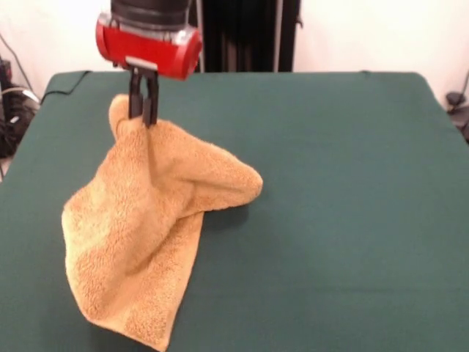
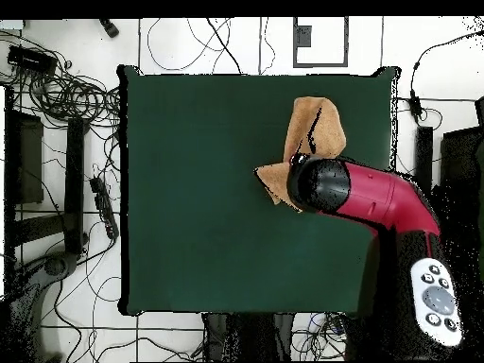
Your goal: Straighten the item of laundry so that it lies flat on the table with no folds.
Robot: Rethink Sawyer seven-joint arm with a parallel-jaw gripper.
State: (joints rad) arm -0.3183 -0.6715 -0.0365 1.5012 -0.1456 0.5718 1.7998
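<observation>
The orange-tan terry towel (image 1: 143, 227) hangs lifted by one part, draping down in folds onto the dark green table (image 1: 330, 220). A bunched lobe of it juts to the right, and its lower end trails toward the front edge on the left. My gripper (image 1: 143, 114) is shut on the towel's raised top, with black fingers (image 1: 150, 99) pinching the cloth below the red wrist. In the overhead view the towel (image 2: 317, 132) shows beyond the red arm, which hides the gripper and part of the cloth; the table (image 2: 198, 208) spreads wide to the left.
Cables (image 2: 66, 90) and black stands lie on the floor to the left of the table in the overhead view. A cable runs at the table's far left corner (image 1: 69, 81) in the front view.
</observation>
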